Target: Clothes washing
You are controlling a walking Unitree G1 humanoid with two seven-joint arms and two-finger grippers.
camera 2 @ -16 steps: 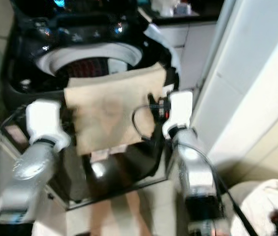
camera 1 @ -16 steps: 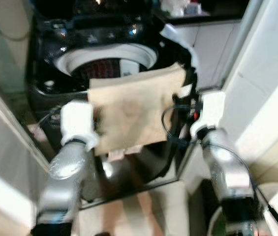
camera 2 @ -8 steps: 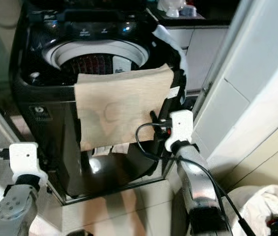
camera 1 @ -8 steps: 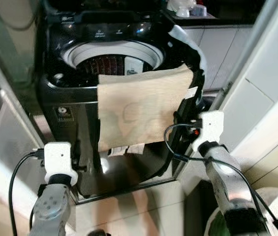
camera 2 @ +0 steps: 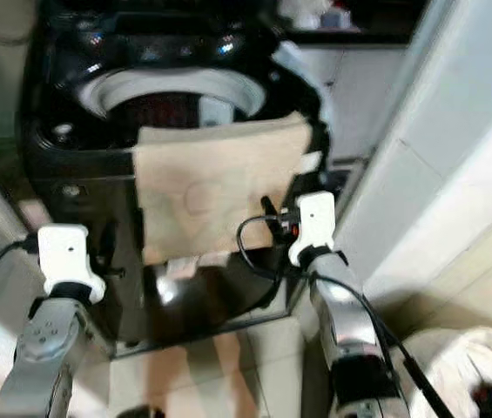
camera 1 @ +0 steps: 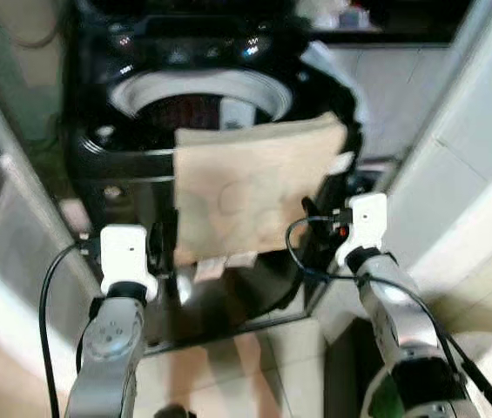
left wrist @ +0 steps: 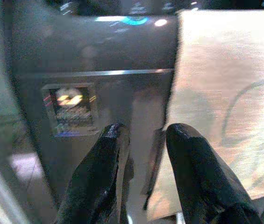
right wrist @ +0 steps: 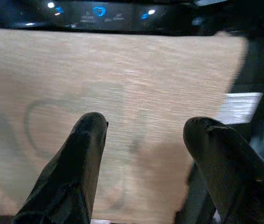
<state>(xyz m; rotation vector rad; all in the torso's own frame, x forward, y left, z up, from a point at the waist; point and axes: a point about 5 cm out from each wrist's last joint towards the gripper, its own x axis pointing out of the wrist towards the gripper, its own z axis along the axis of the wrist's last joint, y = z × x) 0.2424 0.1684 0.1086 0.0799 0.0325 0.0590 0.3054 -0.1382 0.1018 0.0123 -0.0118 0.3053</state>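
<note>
Top-loading washing machine [camera 1: 132, 174], lid open, drum [camera 1: 195, 109] exposed. Beige cloth [camera 1: 250, 187] draped over the front rim, hanging down the front panel; not yet inside the drum, so loading judged unfinished. Left gripper [left wrist: 143, 175] slightly parted, empty, at the cloth's left edge by the panel. Right gripper [right wrist: 143, 163] spread wide, empty, at the cloth's right edge. White wall [camera 1: 481, 157] close on the right; pale laundry heap [camera 2: 463, 366] on the floor beside it.

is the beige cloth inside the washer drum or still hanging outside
Outside: the beige cloth hangs spread flat over the washer front rim, below the open drum.
</note>
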